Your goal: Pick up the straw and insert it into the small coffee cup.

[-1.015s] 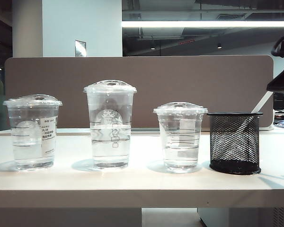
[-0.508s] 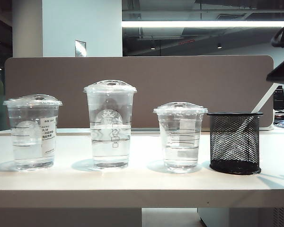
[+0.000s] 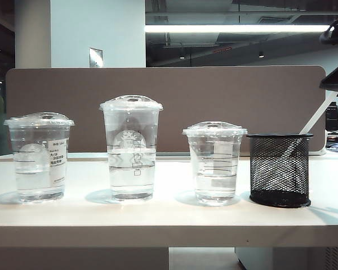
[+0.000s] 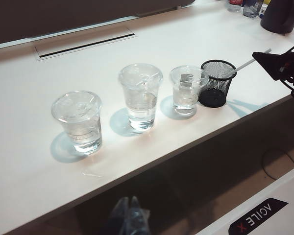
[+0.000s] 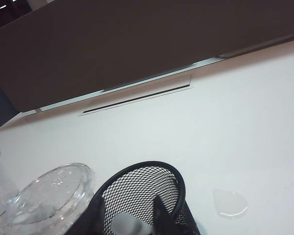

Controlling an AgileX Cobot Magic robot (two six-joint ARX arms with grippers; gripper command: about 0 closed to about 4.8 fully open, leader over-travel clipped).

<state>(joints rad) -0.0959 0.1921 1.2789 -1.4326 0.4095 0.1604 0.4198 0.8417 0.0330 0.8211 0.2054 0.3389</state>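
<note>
The white straw (image 3: 315,119) leans out of the black mesh holder (image 3: 280,169) toward the upper right. The small coffee cup (image 3: 214,163), clear with a domed lid, stands just left of the holder. My right gripper (image 5: 130,218) hangs over the holder's rim with the straw's blurred top (image 5: 130,226) between its two dark fingers (image 5: 159,215). Slim gaps show on both sides of the straw. In the exterior view it shows as a dark shape at the right edge (image 3: 333,84). My left gripper (image 4: 130,208) is well above the table's height, fingers together, nothing in it.
A tall logo cup (image 3: 130,149) and a wider stickered cup (image 3: 39,157) stand left of the small cup, all in one row. A brown partition (image 3: 242,95) closes the back. A small water puddle (image 5: 229,202) lies beside the holder. A cable slot (image 4: 85,41) runs behind the cups.
My right gripper has tipped upward at the exterior view's right edge, baring more of the straw. The cups, holder and left arm are unmoved.
</note>
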